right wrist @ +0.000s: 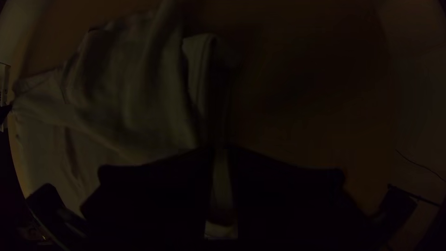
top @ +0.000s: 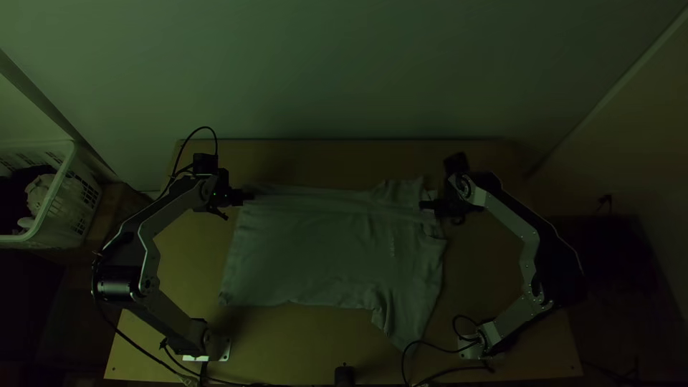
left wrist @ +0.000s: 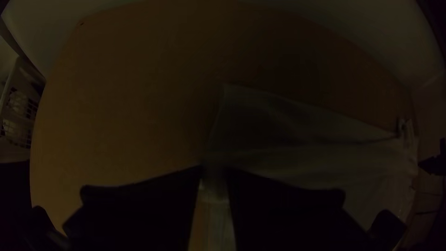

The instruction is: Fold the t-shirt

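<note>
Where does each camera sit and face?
Top view: high over the near edge of the light wooden table, facing steeply down; both grey arms show.
Left wrist view: on the left arm, facing past its black tool across the pale cloth t-shirt.
Right wrist view: on the right arm, past its black tool across the t-shirt.
Both wrist views share t-shirt and table.

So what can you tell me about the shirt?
The shirt looks pale, soft and creased in the dim light. It lies mostly spread on the table, hem to the left, one sleeve pointing toward the near edge. The left gripper pinches it near the far end of the hem, the right gripper pinches it at the sleeved end, and long creases run between them.
</note>
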Robot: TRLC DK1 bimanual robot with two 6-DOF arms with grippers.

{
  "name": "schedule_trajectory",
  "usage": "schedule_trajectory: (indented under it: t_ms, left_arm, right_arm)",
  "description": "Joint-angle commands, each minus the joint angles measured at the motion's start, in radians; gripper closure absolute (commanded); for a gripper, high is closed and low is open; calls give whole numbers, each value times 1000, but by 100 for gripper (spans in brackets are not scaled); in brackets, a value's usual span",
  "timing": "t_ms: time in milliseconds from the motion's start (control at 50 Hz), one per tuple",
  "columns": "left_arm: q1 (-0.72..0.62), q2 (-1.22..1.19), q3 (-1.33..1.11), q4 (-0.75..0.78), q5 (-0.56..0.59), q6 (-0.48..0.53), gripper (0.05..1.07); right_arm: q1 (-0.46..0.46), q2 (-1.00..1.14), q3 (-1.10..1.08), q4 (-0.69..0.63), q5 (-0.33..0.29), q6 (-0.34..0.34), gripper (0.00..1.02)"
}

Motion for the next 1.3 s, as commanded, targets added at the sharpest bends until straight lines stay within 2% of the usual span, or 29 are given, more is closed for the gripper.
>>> schedule_trajectory:
  t_ms: [0,280,460,640,900,1020,1160,1280]
  left_arm:
    - [16,-38,12,-68,29,16,9]
    - [75,-193,9,-89,169,38,10]
    - [75,-273,1,-221,169,107,10]
    - [79,-368,-45,-376,169,199,10]
    - [78,-577,-217,-497,102,357,10]
    - [76,-643,-287,-536,72,403,11]
    - [73,-655,-326,-632,56,432,11]
    - [65,-707,-381,-658,31,461,11]
  right_arm:
    - [-11,-70,-50,-16,12,11,19]
    - [-47,-257,-102,-35,12,6,6]
    - [-47,-368,-125,-99,12,11,6]
    - [-40,-486,-157,-150,12,49,6]
    - [-4,-592,-195,-239,12,60,6]
    - [43,-636,-232,-253,10,61,7]
    - [106,-664,-247,-297,10,155,7]
    - [143,-664,-261,-345,-5,212,7]
